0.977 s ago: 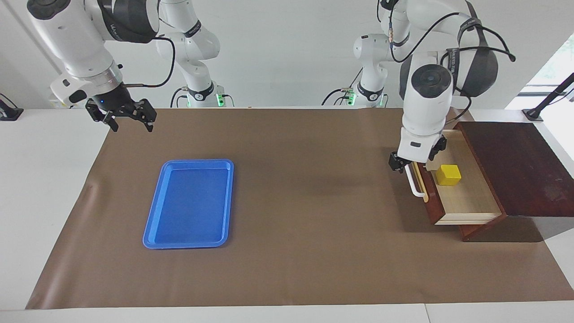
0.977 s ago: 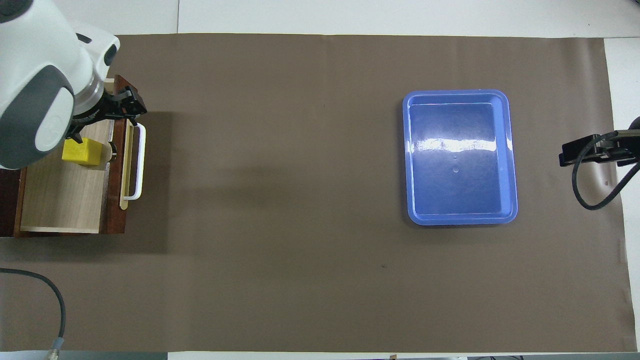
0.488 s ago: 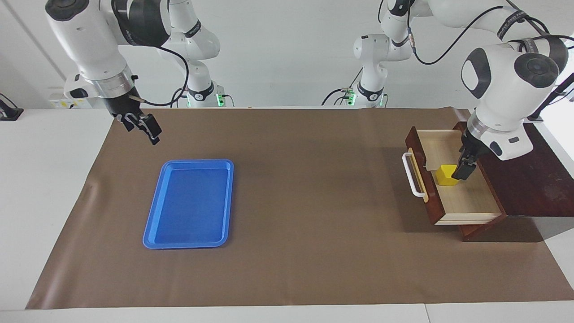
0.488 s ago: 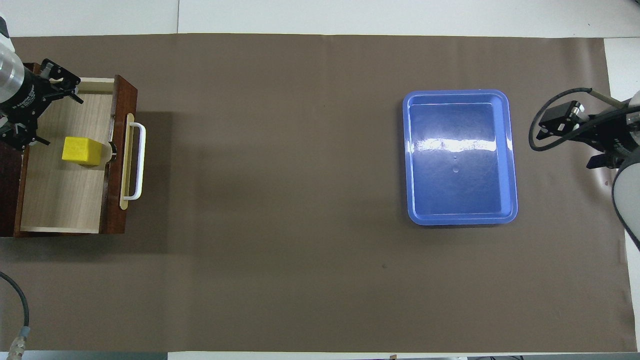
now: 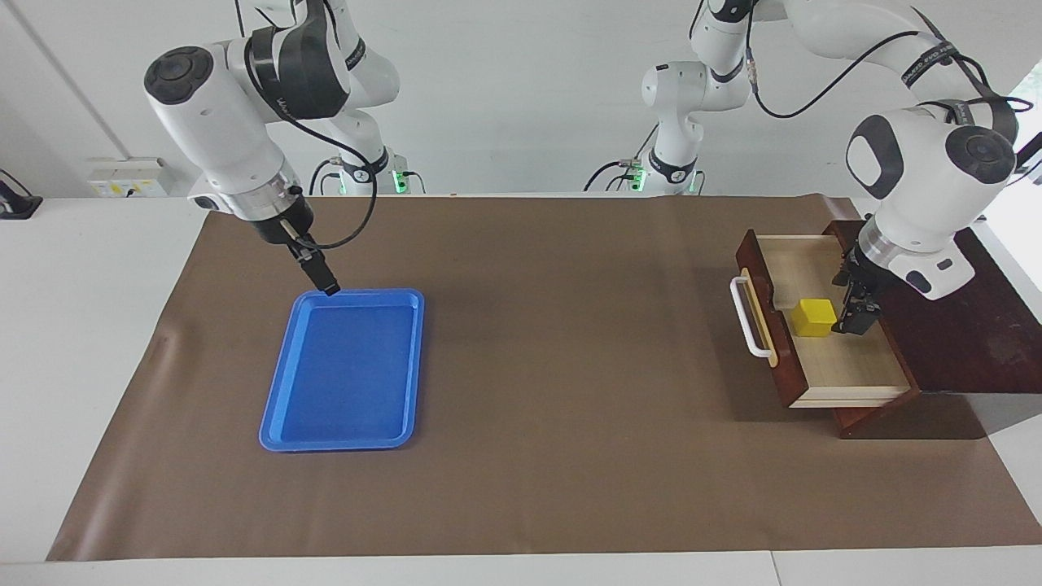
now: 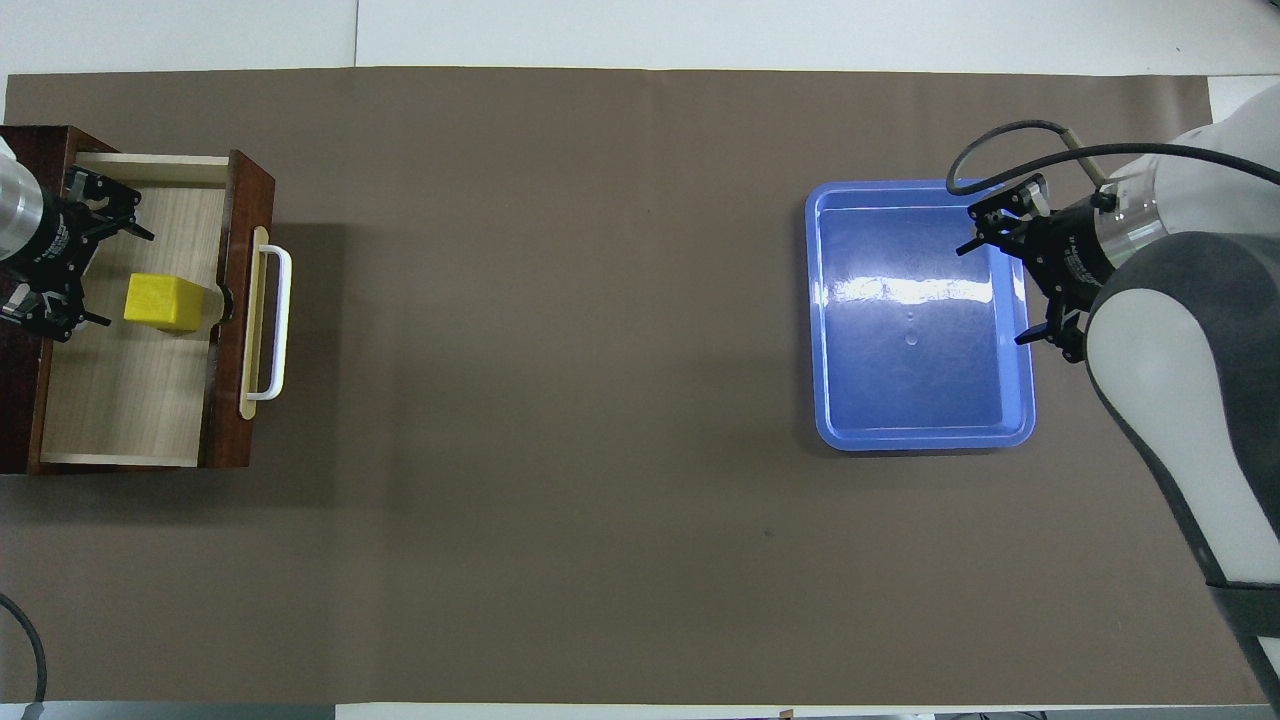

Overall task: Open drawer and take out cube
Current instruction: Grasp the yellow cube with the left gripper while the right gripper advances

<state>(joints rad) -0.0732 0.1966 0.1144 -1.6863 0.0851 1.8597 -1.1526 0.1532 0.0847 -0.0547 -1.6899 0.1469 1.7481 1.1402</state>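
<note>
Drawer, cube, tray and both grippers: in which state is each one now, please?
drawer: pulled open, interior showing.
cube: resting inside the drawer, not gripped.
blue tray: flat on the table, nothing in it.
left gripper: open, low in the drawer beside the cube.
right gripper: open, over the tray's rim nearest the robots.

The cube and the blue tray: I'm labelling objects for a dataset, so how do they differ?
The cube is yellow, small and blocky; the blue tray is much larger, flat and rimmed. The cube sits in the open drawer; the tray lies on the brown mat. Neither is held.
</note>
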